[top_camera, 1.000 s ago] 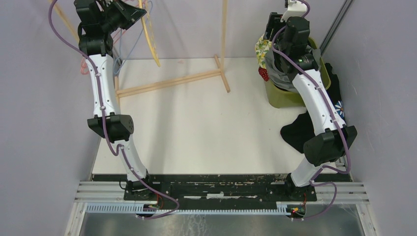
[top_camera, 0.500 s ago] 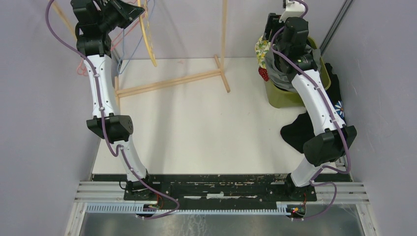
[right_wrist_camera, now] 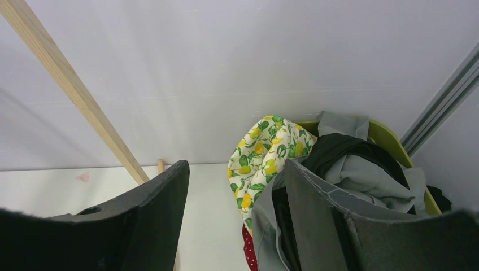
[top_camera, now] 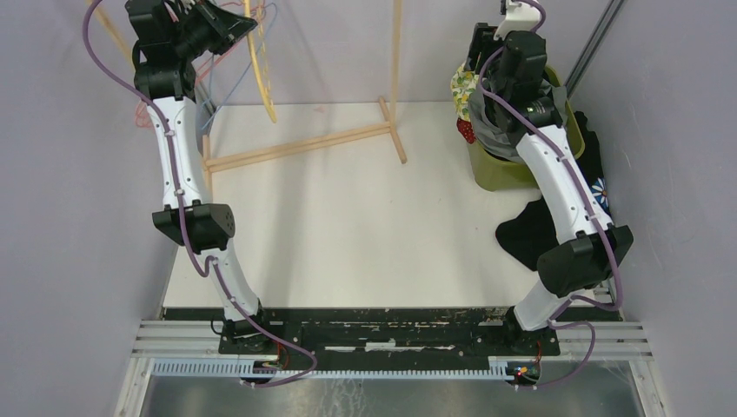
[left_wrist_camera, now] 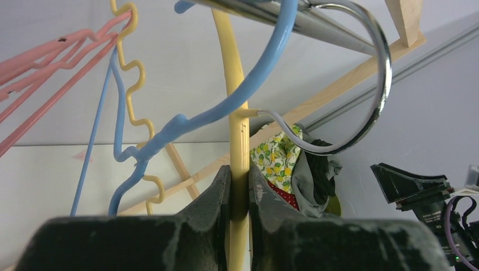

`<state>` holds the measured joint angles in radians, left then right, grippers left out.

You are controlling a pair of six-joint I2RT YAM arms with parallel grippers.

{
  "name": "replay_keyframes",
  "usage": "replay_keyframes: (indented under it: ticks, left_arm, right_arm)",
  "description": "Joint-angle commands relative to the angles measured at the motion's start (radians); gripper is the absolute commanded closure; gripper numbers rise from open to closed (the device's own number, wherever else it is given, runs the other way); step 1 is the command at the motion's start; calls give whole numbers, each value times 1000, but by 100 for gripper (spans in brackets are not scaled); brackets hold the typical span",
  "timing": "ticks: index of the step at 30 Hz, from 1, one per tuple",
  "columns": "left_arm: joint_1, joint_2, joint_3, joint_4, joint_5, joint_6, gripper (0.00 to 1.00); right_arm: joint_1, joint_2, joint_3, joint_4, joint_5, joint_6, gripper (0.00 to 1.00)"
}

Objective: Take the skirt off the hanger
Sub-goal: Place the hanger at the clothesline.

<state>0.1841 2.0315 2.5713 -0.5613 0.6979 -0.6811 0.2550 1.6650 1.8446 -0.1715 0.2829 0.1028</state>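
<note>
Left gripper (left_wrist_camera: 240,183): raised at the far-left corner, fingers pinched shut on a shoulder arm of the yellow hanger (left_wrist_camera: 236,113). The grip sits on the arm near the hook's base, probably to steer the hanger at the rail.
Yellow hanger: no cloth on the part in view. Its chrome hook (left_wrist_camera: 384,79) loops around the metal rail (left_wrist_camera: 316,22).
Neighbours on rail: blue hanger (left_wrist_camera: 265,73) crossing in front of the yellow one, pink hangers (left_wrist_camera: 51,62) further left, all bare.
Right gripper (right_wrist_camera: 234,186): jaws wide apart, nothing between them, poised just above the green bin (right_wrist_camera: 384,138).
Skirt: not on any hanger seen. Judged to be in the bin, which holds a lemon-print cloth (right_wrist_camera: 257,152) and grey cloth (right_wrist_camera: 361,180); which piece it is, cannot tell.
Other: black garment (top_camera: 530,230) lies on the table (top_camera: 365,234) beside the bin.
Stage (judgement): removal looks done; the open jaws over the bin fit a drop.
</note>
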Motion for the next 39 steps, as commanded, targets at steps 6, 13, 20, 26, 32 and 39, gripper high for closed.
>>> replay_keyframes:
  ticks: [6, 13, 20, 26, 32, 39]
  left_arm:
    - [4, -29, 21, -155, -211, 139, 97]
    - [-11, -9, 17, -144, -381, 220, 97]
    - [-43, -5, -4, -143, -413, 279, 94]
    - [-43, -29, -25, -134, -419, 296, 68]
    - [-44, -50, -28, -102, -424, 299, 60]
    - [-43, -85, -49, -68, -391, 306, 54]
  right_arm:
    - [10, -75, -22, 66, 30, -27, 32]
    - [13, -76, -18, 63, 30, -33, 32]
    - [19, -74, -19, 61, 34, -40, 31]
    - [20, -70, -26, 63, 37, -44, 31]
    - [20, -68, -33, 67, 41, -55, 32]
    - [20, -63, -40, 70, 36, -52, 32]
